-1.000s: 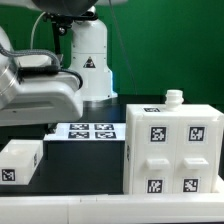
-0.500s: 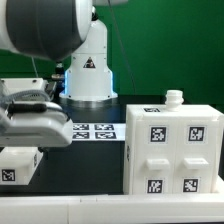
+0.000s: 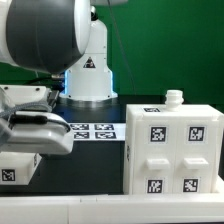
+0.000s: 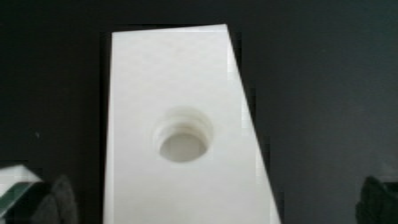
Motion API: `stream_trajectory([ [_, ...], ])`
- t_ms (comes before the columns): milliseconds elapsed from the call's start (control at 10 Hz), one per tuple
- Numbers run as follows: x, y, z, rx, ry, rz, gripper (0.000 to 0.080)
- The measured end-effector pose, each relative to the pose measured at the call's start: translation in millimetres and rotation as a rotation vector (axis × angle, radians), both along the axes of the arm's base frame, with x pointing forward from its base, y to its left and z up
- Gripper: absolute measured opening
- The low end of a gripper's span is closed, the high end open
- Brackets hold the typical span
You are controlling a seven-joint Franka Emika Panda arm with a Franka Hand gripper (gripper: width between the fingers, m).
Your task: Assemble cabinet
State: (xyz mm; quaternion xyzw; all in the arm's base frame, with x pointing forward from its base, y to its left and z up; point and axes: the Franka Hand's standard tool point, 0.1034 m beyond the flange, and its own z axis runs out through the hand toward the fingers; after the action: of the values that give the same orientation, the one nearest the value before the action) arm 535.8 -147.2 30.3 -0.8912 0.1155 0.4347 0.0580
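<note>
The cabinet point(image 3: 171, 146) is a large white box with black-and-white tags on its front and a small round peg point(image 3: 173, 97) on top, standing at the exterior view's right. At that view's left my gripper point(image 3: 25, 145) hangs just above a small white tagged block point(image 3: 20, 166), partly hiding it. In the wrist view a long white piece point(image 4: 178, 80) with a round hole point(image 4: 183, 140) lies straight below my gripper point(image 4: 199, 205). The dark fingertips point(image 4: 18, 192) show far apart on either side of the piece, not touching it. The gripper is open.
The marker board point(image 3: 97, 131) lies flat on the black table between the block and the cabinet. The arm's white base point(image 3: 88, 62) stands behind it against a green backdrop. The arm's big, mostly dark grey link point(image 3: 45, 35) fills the exterior view's upper left.
The arm has moved lower and the gripper has come down over the small white block at the left. The cabinet has not moved.
</note>
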Motion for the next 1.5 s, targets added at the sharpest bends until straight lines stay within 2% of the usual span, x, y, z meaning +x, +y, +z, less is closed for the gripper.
stream_trajectory([
  [300, -13.1, 5.6, -18.8, -0.029, 0.055, -0.028, 0.0796],
  [700, -12.0, 4.0, -21.4, -0.033, 0.045, -0.028, 0.077],
  [800, -12.2, 4.0, -21.2, -0.032, 0.046, -0.029, 0.0597],
  [900, -12.1, 3.8, -21.2, -0.033, 0.045, -0.029, 0.056],
  [1200, -11.2, 4.0, -20.5, -0.033, 0.042, -0.028, 0.056],
  [1300, -0.9, 7.4, -7.1, -0.023, -0.001, -0.003, 0.056],
  [1400, 3.9, 13.5, 26.7, 0.01, -0.036, 0.018, 0.056],
  [1500, 12.9, 14.2, 49.5, 0.024, -0.121, 0.05, 0.056],
])
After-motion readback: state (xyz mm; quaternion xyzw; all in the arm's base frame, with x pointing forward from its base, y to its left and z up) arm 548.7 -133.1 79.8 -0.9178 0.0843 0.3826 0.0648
